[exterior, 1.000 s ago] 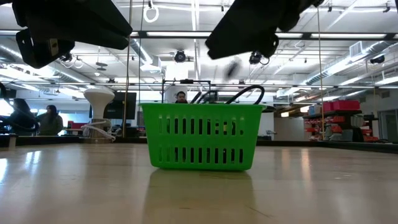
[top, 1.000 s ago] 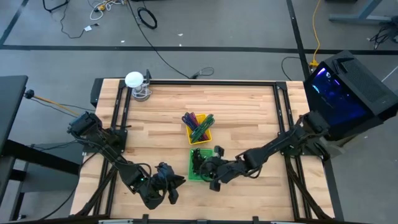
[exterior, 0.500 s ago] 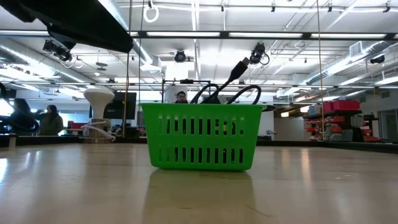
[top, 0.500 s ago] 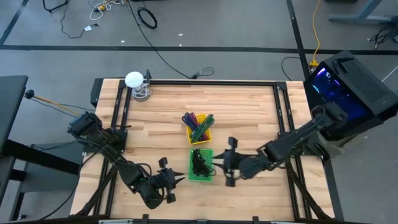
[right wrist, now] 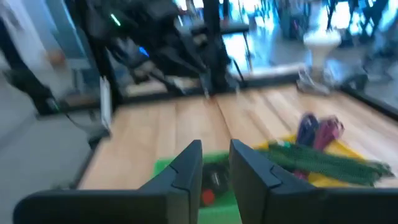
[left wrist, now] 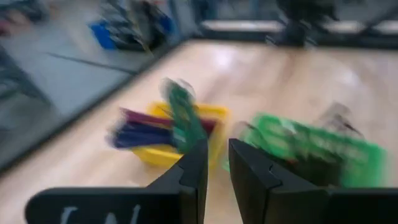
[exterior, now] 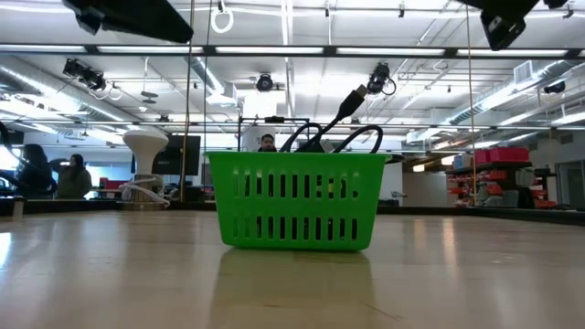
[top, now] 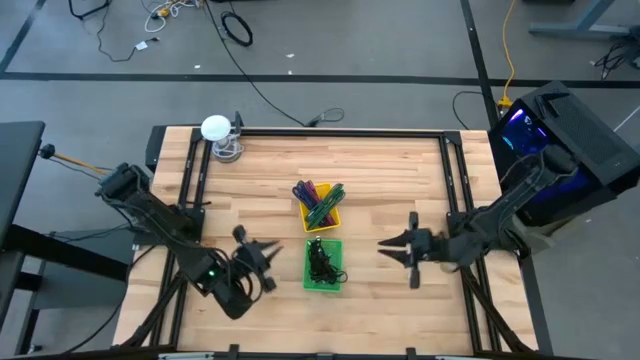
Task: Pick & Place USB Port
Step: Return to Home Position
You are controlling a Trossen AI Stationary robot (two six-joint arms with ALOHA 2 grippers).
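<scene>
A green slotted basket (top: pixel 322 287) (exterior: pixel 294 201) stands on the wooden table near its near edge and holds black coiled USB cables (top: pixel 322 262). One cable's plug end (exterior: pixel 352 99) sticks up slanting above the rim. My left gripper (top: pixel 272 264) (left wrist: pixel 217 155) hovers left of the basket, pointing at it. My right gripper (top: pixel 382 246) (right wrist: pixel 216 158) hovers right of the basket, also pointing at it. Each gripper's fingers stand a narrow gap apart and hold nothing.
A yellow bin (top: pixel 318 222) (left wrist: pixel 155 155) with purple, green and red items sits just beyond the basket. A white round lamp-like object (top: pixel 218 132) stands at the far left corner. Dark rails (top: pixel 190 190) run along the table's left and right sides.
My right gripper has drawn back from above the basket toward the table's right edge, leaving a cable in the basket with its plug end standing above the rim. My left gripper has moved away from the near edge toward the far side and turned toward the basket.
</scene>
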